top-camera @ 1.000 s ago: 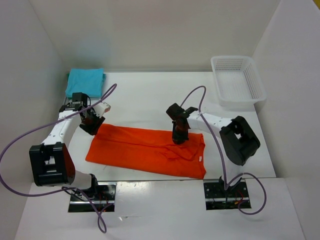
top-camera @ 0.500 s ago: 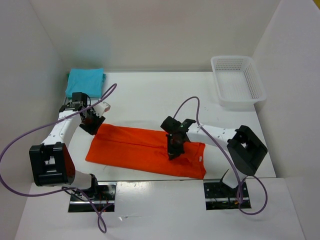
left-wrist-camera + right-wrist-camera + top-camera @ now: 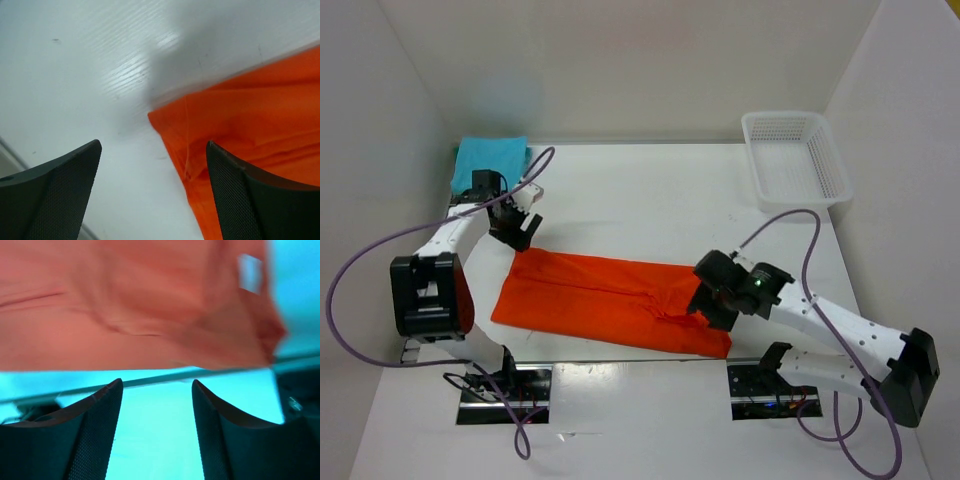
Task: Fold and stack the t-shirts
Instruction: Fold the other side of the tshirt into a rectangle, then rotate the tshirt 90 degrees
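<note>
The orange-red t-shirt [image 3: 610,300] lies flat on the table as a long folded strip. My left gripper [image 3: 518,228] hovers open just above its far left corner [image 3: 165,117], and cloth shows between and under the fingers [image 3: 250,200] without being held. My right gripper [image 3: 704,302] is open over the shirt's right end, with only table between its fingers [image 3: 95,430]. The shirt [image 3: 140,310] and its white label [image 3: 248,271] lie ahead of them. The turquoise t-shirt [image 3: 490,162] sits folded at the back left, a dark green edge [image 3: 456,153] showing beside it.
A white mesh basket [image 3: 796,160] stands at the back right. White walls close in the table on three sides. Purple cables loop from both arms. The right arm lies low across the near right of the table [image 3: 850,330].
Both grippers have opened, the right one letting go of the orange-red shirt. The left one moved toward the back and slightly right. The right one swung from the shirt's middle toward its near right end.
</note>
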`<state>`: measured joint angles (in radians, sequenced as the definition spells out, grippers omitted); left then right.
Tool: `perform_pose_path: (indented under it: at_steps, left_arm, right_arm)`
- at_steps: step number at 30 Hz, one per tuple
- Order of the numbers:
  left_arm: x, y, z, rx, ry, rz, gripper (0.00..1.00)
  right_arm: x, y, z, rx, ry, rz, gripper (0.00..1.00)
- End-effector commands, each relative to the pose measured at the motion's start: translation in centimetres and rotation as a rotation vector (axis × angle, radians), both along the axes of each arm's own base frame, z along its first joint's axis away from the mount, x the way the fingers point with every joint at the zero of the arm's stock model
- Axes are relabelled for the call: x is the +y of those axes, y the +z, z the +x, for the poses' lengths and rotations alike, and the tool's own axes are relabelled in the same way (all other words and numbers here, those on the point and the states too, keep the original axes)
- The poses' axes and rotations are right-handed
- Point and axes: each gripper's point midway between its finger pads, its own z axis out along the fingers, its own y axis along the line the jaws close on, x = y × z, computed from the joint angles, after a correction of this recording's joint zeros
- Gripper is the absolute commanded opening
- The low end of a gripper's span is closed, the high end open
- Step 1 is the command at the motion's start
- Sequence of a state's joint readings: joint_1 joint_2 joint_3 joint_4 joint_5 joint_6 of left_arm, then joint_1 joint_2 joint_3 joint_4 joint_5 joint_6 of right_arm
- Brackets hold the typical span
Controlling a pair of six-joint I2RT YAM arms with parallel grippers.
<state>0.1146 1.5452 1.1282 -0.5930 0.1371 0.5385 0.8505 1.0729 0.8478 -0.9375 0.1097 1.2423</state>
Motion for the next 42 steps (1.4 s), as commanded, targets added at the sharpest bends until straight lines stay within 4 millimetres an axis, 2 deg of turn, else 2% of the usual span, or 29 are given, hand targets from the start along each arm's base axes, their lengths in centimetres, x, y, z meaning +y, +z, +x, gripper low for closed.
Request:
perform_pose_path:
  at_steps: [1, 4, 6, 7, 8, 10, 11, 12, 14, 15, 17, 19, 20, 22, 24, 26, 29, 31, 32, 33, 34, 35, 36, 38, 40, 42]
  left_arm:
    - [-0.8, -2.4, 1.8, 0.016, 0.012, -0.056, 0.92]
    - [-0.5, -3.5, 3.0, 0.013, 0.009, -0.042, 0.95]
    - [-0.5, -4.6, 3.3, 0.039, -0.016, -0.015, 0.95]
    - [-0.2, -4.7, 3.5, 0.041, -0.02, 0.004, 0.95]
    - [-0.1, -4.8, 3.4, 0.047, -0.04, 0.014, 0.93]
    - [0.6, -6.4, 2.4, 0.078, -0.03, 0.053, 0.9]
    - [0.6, -6.8, 2.1, 0.083, -0.044, 0.06, 0.87]
    - [0.8, -7.3, 1.6, 0.099, -0.039, 0.069, 0.84]
    - [0.8, -7.8, 1.1, 0.109, -0.039, 0.068, 0.78]
    - [0.8, -7.8, 1.1, 0.109, -0.039, 0.068, 0.71]
    - [0.3, -8.7, 0.9, 0.131, -0.04, 0.038, 0.66]
    - [0.0, -9.3, 0.7, 0.148, -0.034, 0.006, 0.62]
    - [-0.2, -9.6, 0.6, 0.155, -0.038, -0.005, 0.61]
    - [-0.5, -9.8, 0.8, 0.159, -0.038, -0.027, 0.59]
    - [-0.6, -9.9, 1.2, 0.158, -0.042, -0.036, 0.53]
    - [-0.5, -10.2, 1.0, 0.168, -0.038, -0.029, 0.44]
    - [0.9, -10.3, 0.9, 0.17, 0.01, -0.026, 0.33]
    - [1.7, -10.2, 0.8, 0.168, 0.032, -0.04, 0.28]
    - [1.4, -10.6, 0.2, 0.186, 0.027, -0.055, 0.26]
    - [1.9, -10.6, 0.1, 0.185, 0.044, -0.056, 0.26]
    - [2.4, -10.6, 0.0, 0.183, 0.057, -0.066, 0.26]
    - [2.4, -10.6, 0.0, 0.183, 0.057, -0.066, 0.26]
    - [2.9, -10.6, -0.3, 0.193, 0.073, -0.07, 0.26]
    - [3.5, -10.6, -0.4, 0.191, 0.08, -0.066, 0.26]
    - [4.3, -10.4, -0.2, 0.183, 0.085, -0.047, 0.26]
    - [4.3, -10.7, -0.3, 0.191, 0.074, -0.044, 0.26]
  right_arm:
    - [-4.1, -2.4, -2.2, 0.083, -0.249, -0.101, 0.63]
    - [-4.0, -2.4, -2.8, 0.122, -0.285, -0.065, 0.71]
    - [-4.9, -3.6, -4.7, 0.214, -0.305, -0.112, 0.72]
    - [-4.7, -3.9, -5.9, 0.266, -0.284, -0.107, 0.72]
    - [-4.4, -4.0, -6.7, 0.288, -0.278, -0.089, 0.72]
    - [-3.8, -4.5, -8.9, 0.366, -0.327, -0.051, 0.74]
    - [-4.4, -5.4, -9.7, 0.392, -0.363, -0.029, 0.77]
    - [-4.1, -5.3, -10.0, 0.405, -0.383, 0.012, 0.77]
    - [-4.3, -4.7, -9.1, 0.36, -0.463, 0.06, 0.77]
    - [-4.5, -4.4, -8.9, 0.353, -0.509, 0.082, 0.77]
    - [-4.9, -4.8, -8.7, 0.354, -0.538, 0.057, 0.77]
    - [-5.5, -6.0, -8.6, 0.379, -0.529, -0.038, 0.77]
    - [-5.4, -5.8, -8.2, 0.384, -0.517, -0.06, 0.77]
    - [-6.0, -7.3, -8.2, 0.444, -0.511, -0.172, 0.77]
    - [-6.1, -8.1, -8.4, 0.484, -0.463, -0.26, 0.77]
    - [-6.3, -8.5, -8.5, 0.509, -0.434, -0.312, 0.77]
    - [-6.4, -9.1, -8.7, 0.548, -0.393, -0.383, 0.77]
    - [-5.6, -9.4, -8.2, 0.555, -0.337, -0.382, 0.74]
    - [-5.3, -9.4, -7.5, 0.532, -0.312, -0.386, 0.73]
    - [-3.8, -8.6, -5.9, 0.478, -0.266, -0.367, 0.71]
    - [-4.1, -8.3, -5.1, 0.466, -0.261, -0.427, 0.71]
    - [-4.1, -7.8, -3.4, 0.384, -0.242, -0.467, 0.66]
    - [-2.8, -6.9, -1.6, 0.334, -0.244, -0.439, 0.66]
    - [-2.5, -7.6, -0.2, 0.337, -0.251, -0.406, 0.62]
    - [-3.3, -8.7, -1.9, 0.402, -0.255, -0.409, 0.62]
    - [-4.3, -9.3, -2.7, 0.43, -0.303, -0.383, 0.62]
